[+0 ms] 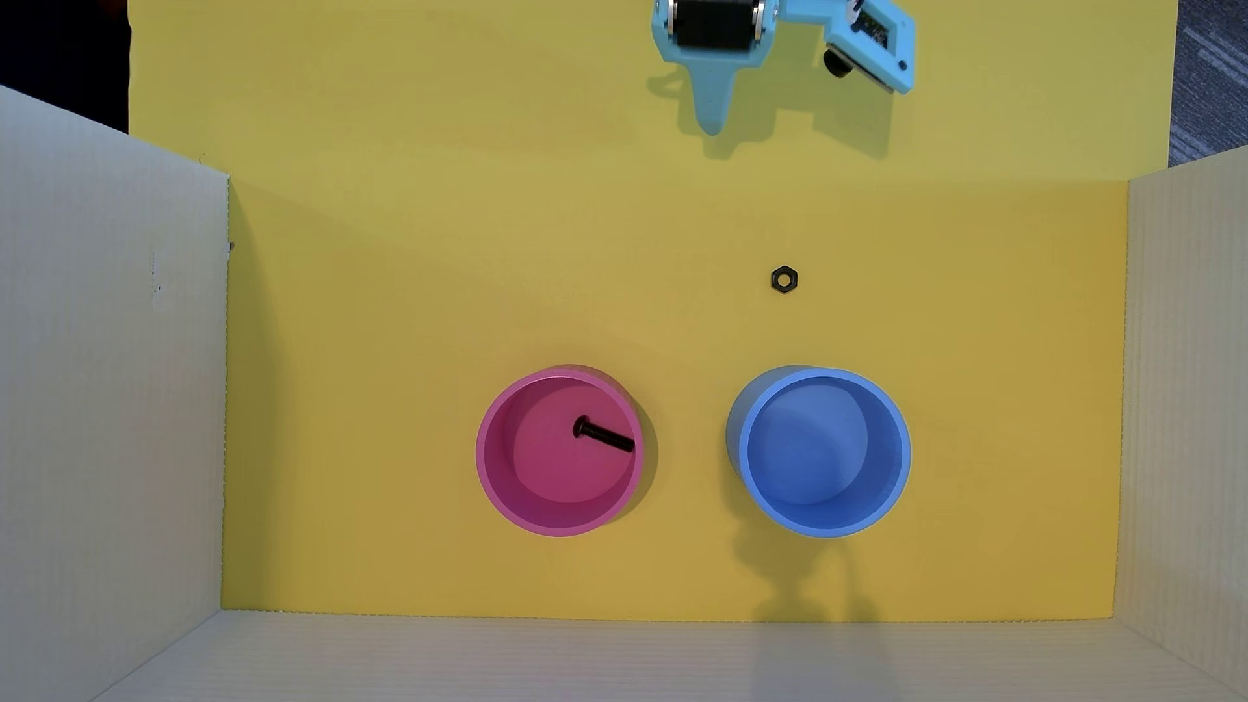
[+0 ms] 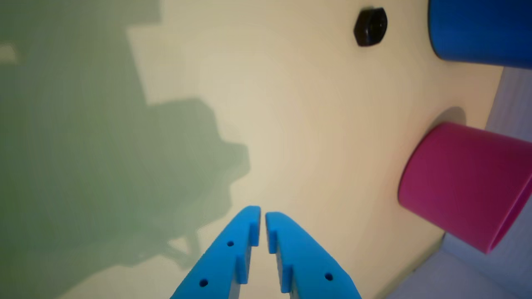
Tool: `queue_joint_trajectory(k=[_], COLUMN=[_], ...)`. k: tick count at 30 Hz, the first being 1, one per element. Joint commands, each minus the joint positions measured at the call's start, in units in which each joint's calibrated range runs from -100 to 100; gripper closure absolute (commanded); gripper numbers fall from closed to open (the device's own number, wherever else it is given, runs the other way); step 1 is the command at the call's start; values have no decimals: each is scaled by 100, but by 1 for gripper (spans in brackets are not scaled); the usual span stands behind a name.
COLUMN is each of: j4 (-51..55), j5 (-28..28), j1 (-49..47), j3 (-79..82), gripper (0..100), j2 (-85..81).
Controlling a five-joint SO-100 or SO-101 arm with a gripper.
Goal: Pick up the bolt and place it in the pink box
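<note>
Since the bolt (image 1: 603,434) already lies inside the pink box (image 1: 487,466), flat on its floor with the head toward the middle and the tip close to the right wall as the overhead view shows it, little looks left to spoil, and what risk remains comes from the arm itself. Its fingers (image 2: 262,216) are nearly closed with only a thin slit between them and nothing held, and they hang over bare yellow bench (image 1: 405,283) well away from both cups. From where I stand the job looks finished. If the arm swings low toward the cups, it could clip the pink box's rim, tip it and roll the bolt out, as the cup looks light. It could also nudge the blue cup (image 1: 901,452) just beside it, or sweep the small black nut (image 1: 784,279) lying loose between the arm and the cups.
</note>
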Motion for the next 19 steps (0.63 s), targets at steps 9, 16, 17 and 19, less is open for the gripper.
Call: queue_joint_trajectory(k=[9, 16, 17, 19], j4=[3, 3, 3, 3], j5=[-34, -34, -34, -34], j1=[28, 28, 28, 28], j3=[-2, -2, -2, -2], gripper=[98, 98, 98, 98], j2=[-9, -9, -9, -9])
